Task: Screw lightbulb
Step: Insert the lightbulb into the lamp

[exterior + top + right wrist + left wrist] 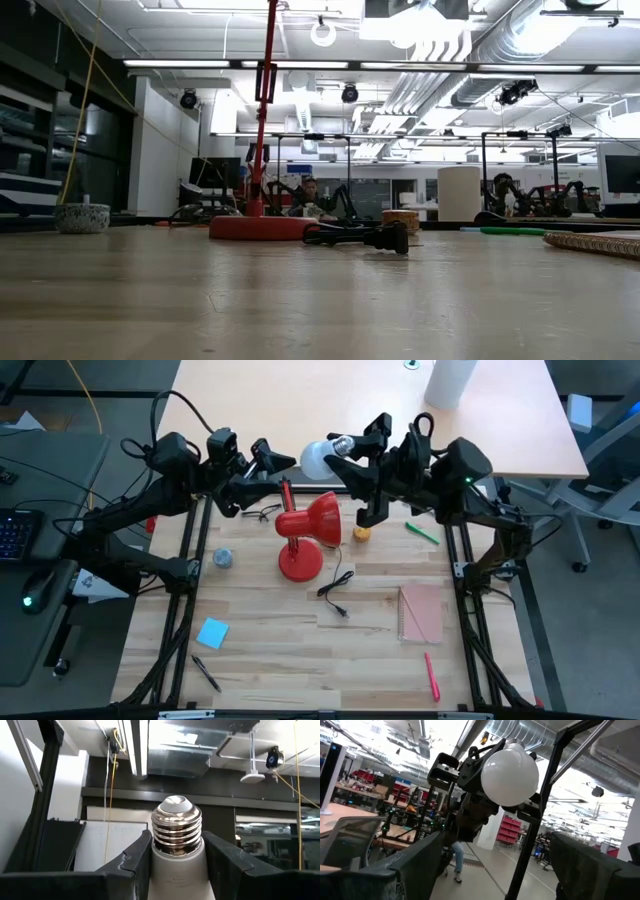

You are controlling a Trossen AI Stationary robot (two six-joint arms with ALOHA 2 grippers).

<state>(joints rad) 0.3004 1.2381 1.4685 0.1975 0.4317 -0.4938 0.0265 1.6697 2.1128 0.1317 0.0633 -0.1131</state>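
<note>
Right gripper (352, 450) grips the lightbulb (318, 459) in the air over the table's far edge, with the left gripper (268, 460) facing it.

The two dark fingers (131, 862) press on the white neck just under the bulb's metal screw base (176, 832), which sticks out past the fingertips; the round glass end points across at the left arm. The left gripper, close beside the bulb but apart from it, has its fingers (415, 862) spread wide and holds nothing. The red lamp (308, 530) stands on the wooden table (270, 660) nearer the middle, its shade below the bulb, its black cord and plug (338, 595) lying beside the base.
</note>
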